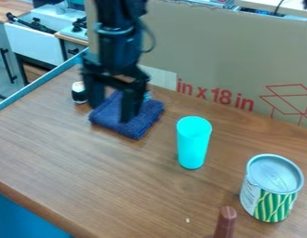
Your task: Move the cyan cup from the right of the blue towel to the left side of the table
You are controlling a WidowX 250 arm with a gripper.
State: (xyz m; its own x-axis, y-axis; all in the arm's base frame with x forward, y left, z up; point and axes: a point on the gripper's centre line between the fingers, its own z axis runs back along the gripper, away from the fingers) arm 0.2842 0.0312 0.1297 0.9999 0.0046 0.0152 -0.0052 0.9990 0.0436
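Brown peg (227,221) in front, cloth (148,114) ungripped

The end effector (112,103) hangs at the cloth, fingers spread, pinching nothing; contact is unclear. Folded on the surface (88,162), the cloth seems unlifted, a grasp not yet made. Cup (193,144) and can (274,186) stand upright, apart from it.

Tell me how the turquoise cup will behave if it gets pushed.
The turquoise cup would probably tip if pushed near its rim, being tall and narrow with a base slimmer than its top. Once down, its round wall would likely let it roll, perhaps in a curve given the taper.
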